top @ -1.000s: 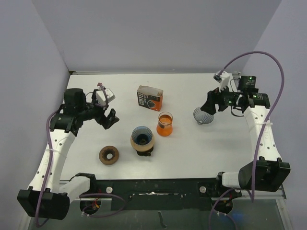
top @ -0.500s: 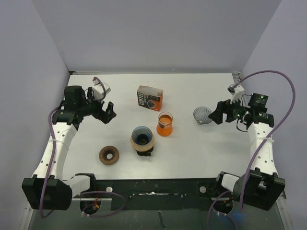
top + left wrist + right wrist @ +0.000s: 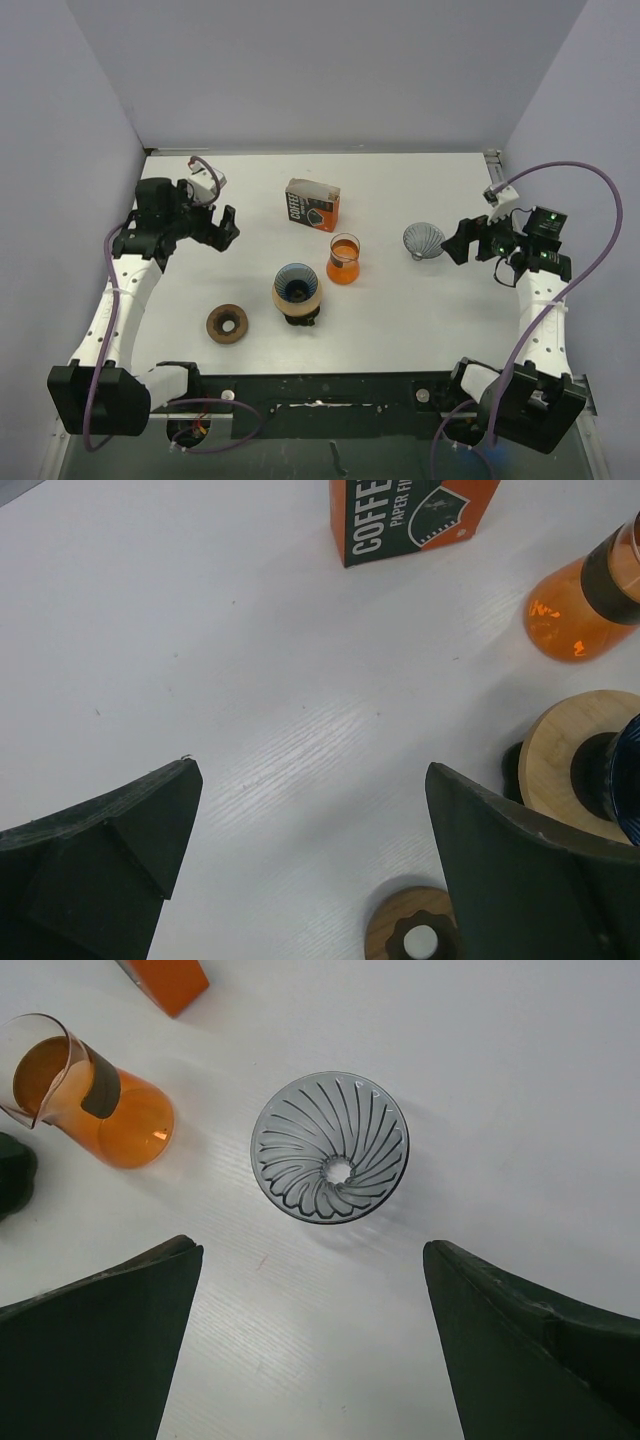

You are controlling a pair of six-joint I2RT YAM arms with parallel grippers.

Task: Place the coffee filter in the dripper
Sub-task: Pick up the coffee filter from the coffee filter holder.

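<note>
Two pincers hang released and empty over the table: your left pincer [image 3: 226, 228] at the left, your right pincer [image 3: 452, 242] just beside the smoky grey, spiral-ribbed cone dripper [image 3: 330, 1147] at the right. No loose filter shows anywhere. The only sign of one is the orange cardboard box of paper filters [image 3: 312, 205] standing toward the back, well apart from that dripper. The likeliest trouble is the paper itself: it is thin and probably nested, so a pinch may bring out several or crumple one, and the light box may slide or topple instead. The grey dripper seems to rest unsupported on its cone, so a nudge could roll it away as you seat the filter. Mind the glass carafe of orange liquid [image 3: 343, 260], just beside the blue cone on a pale wooden collar [image 3: 297, 290]; a sweeping arm could spill it, and you might mistake that blue cone for the target. A dark wooden ring [image 3: 227, 323] lies nearer the front. The white, faintly grained table [image 3: 400, 320] looks slick, and plain lilac-grey walls [image 3: 330, 70] close it in on three sides.
</note>
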